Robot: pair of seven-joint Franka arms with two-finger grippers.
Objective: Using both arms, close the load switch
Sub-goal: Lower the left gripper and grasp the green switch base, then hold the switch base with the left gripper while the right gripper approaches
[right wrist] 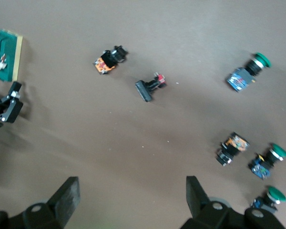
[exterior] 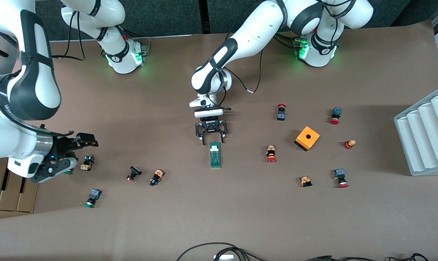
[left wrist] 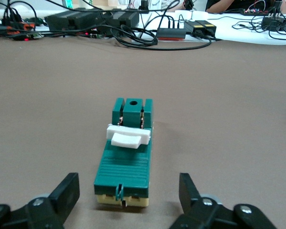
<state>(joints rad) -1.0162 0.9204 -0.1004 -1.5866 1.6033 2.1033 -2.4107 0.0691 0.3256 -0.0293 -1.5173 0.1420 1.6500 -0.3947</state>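
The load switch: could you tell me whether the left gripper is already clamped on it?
No, the left gripper is open, its fingers either side of the load switch without touching it.

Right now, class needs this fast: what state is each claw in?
Left claw: open, empty, at the end of the narrow dark-green load switch.
Right claw: open, empty, above small push buttons.

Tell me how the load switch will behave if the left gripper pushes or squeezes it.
The load switch looks rigid and lies flat, so it probably slides rather than tips. Its white slider may shift if bumped. The left gripper, jaws open, straddles its end.
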